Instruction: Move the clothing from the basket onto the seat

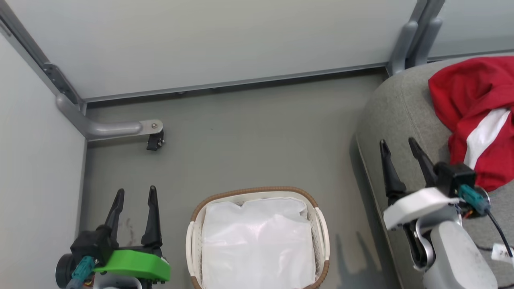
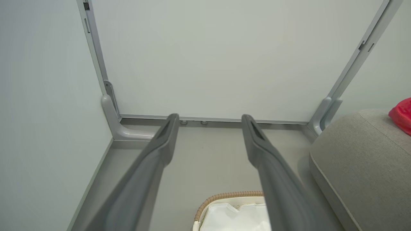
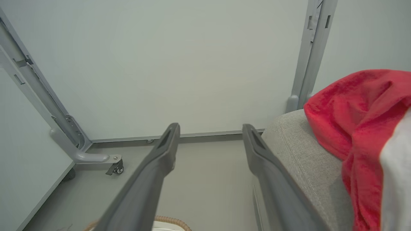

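In the head view, the red clothing [image 1: 474, 116] lies bunched on the grey seat [image 1: 401, 108] at the far right. The frame edge cuts it off, and we cannot tell one garment from another, though a white stripe shows. The basket [image 1: 257, 189] stands on the floor [image 1: 249, 132] near the middle, its near end cropped, with the white liner [image 1: 257, 241] covering its inside. The left gripper [image 1: 136, 189] sits near left with its jaws spread. The right gripper [image 1: 397, 140] hangs over the seat's left edge with its jaws spread, just left of the clothing and apart from it.

In the left wrist view, the fingers stand wide over the floor. The basket's far rim is partly hidden behind one finger, and a sliver of red shows at the right edge.

In the right wrist view, the jaws are spread beside the seat. The clothing is cropped at the right, and the basket rim barely shows at the bottom.
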### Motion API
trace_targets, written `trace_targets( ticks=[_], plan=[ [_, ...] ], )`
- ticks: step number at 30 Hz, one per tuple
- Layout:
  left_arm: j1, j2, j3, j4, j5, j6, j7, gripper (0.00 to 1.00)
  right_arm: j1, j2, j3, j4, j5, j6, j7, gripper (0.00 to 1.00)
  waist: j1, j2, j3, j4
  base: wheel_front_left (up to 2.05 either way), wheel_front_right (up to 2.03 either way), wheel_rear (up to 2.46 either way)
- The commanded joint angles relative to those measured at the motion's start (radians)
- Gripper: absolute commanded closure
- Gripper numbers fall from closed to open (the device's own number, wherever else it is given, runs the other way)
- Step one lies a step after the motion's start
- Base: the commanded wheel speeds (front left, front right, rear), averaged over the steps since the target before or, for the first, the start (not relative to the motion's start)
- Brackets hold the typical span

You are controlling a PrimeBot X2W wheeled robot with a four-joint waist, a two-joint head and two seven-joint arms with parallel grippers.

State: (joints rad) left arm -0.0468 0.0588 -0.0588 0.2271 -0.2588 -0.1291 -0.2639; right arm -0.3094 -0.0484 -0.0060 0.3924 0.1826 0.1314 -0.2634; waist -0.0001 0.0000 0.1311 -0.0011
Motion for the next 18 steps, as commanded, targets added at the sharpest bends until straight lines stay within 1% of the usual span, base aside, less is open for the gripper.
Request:
trace_targets(
  ticks=[1, 7, 18],
  plan=[
    [0.021, 0.000, 0.004, -0.003, -0.012, -0.003, -0.001, 0.00, 0.040, -0.004, 0.001, -0.013, 0.017, -0.001, -0.002, 0.00, 0.0001, 0.0000, -0.026, 0.017, 0.00, 0.00, 0.00],
    [0.053, -0.005, 0.005, -0.002, -0.023, -0.003, -0.001, 0.00, 0.117, -0.004, 0.020, -0.038, 0.030, -0.001, -0.002, 0.00, 0.0001, 0.0000, -0.050, 0.011, 0.00, 0.00, 0.00],
    [0.067, -0.007, -0.005, 0.005, -0.047, -0.003, -0.001, 0.00, 0.150, -0.004, 0.017, -0.039, 0.032, -0.001, -0.002, 0.00, 0.0001, 0.0000, -0.067, 0.003, 0.00, 0.00, 0.00]
  ],
)
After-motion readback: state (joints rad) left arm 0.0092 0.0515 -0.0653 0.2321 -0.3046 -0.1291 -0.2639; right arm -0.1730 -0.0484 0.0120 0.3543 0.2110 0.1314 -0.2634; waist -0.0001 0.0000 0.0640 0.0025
